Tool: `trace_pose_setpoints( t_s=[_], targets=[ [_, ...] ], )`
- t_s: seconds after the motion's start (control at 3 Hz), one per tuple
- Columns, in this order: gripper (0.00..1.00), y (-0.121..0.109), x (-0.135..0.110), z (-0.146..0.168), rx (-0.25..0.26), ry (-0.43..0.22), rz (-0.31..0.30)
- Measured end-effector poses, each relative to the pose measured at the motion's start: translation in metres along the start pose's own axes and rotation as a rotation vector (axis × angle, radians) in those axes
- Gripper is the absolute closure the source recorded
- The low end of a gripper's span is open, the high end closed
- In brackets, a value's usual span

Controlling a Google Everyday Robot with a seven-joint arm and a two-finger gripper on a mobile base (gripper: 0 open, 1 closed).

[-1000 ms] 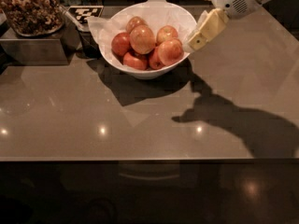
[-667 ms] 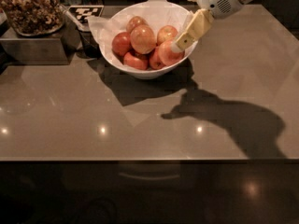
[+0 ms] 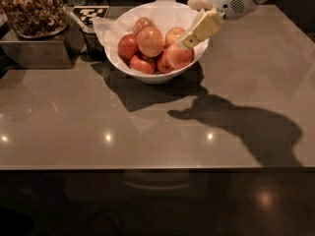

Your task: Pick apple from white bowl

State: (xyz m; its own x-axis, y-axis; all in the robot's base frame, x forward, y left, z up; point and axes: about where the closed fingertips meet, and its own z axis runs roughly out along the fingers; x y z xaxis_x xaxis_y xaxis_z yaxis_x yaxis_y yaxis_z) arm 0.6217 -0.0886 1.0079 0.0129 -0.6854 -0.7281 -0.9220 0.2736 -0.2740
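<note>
The white bowl (image 3: 158,75) with a paper liner stands at the back middle of the grey table. It holds several apples. The apple (image 3: 150,41), the largest one, orange-red with a pale blush, lies on top at the bowl's centre. Smaller red apples lie around it. My gripper (image 3: 187,40) reaches in from the upper right, angled down to the left. Its tip is over the bowl's right side, just above a red apple (image 3: 179,56) and to the right of the large apple. It holds nothing that I can see.
A glass container of brown nuts (image 3: 31,9) sits on a grey metal box (image 3: 34,50) at the back left. A black-and-white marker tag (image 3: 90,14) lies to the left of the bowl. The table's front edge (image 3: 157,168) runs across the lower view.
My gripper has moved left, from outside the bowl's right rim to over the apples at the bowl's right side. The apples and the bowl have not moved.
</note>
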Motion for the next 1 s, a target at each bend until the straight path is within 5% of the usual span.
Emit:
trace_pose_setpoints(
  t_s=[0.33,1.0],
  targets=[
    [0.26,0.001,-0.001,0.008,-0.017,-0.004,0.001],
    [0.25,-0.001,-0.033,0.075,-0.144,-0.037,-0.072]
  ],
)
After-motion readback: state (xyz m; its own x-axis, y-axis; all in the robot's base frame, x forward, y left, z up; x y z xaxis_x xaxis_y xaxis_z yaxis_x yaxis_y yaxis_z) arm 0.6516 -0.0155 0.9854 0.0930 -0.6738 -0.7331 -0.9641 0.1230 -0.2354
